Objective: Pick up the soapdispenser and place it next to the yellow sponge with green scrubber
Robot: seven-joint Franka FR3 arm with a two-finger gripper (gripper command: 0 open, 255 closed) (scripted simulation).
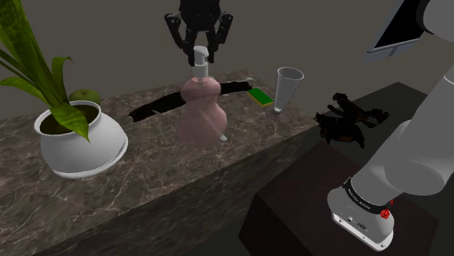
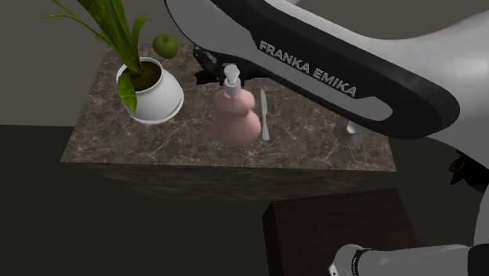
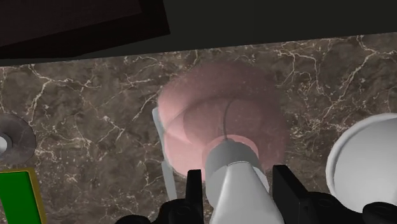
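Dispenser (image 1: 198,109), pink with a white pump (image 3: 235,184), stands upright near the middle of the desk (image 1: 145,189), between the white plant pot (image 1: 76,142) toward one end and the sponge (image 1: 260,96) toward the other. The fingers (image 3: 287,191) are apart, one on either side of the pump head; whether they touch it is unclear. A knife (image 2: 264,114) lies just beside the dispenser, and a glass (image 1: 287,87) stands by the sponge.

Marble counter (image 1: 145,182) (dark-veined) bears planter (image 1: 80,142), apple (image 2: 164,45), dispenser (image 1: 200,109), knife (image 2: 265,116), sponge (image 1: 260,96), glass (image 1: 286,86).
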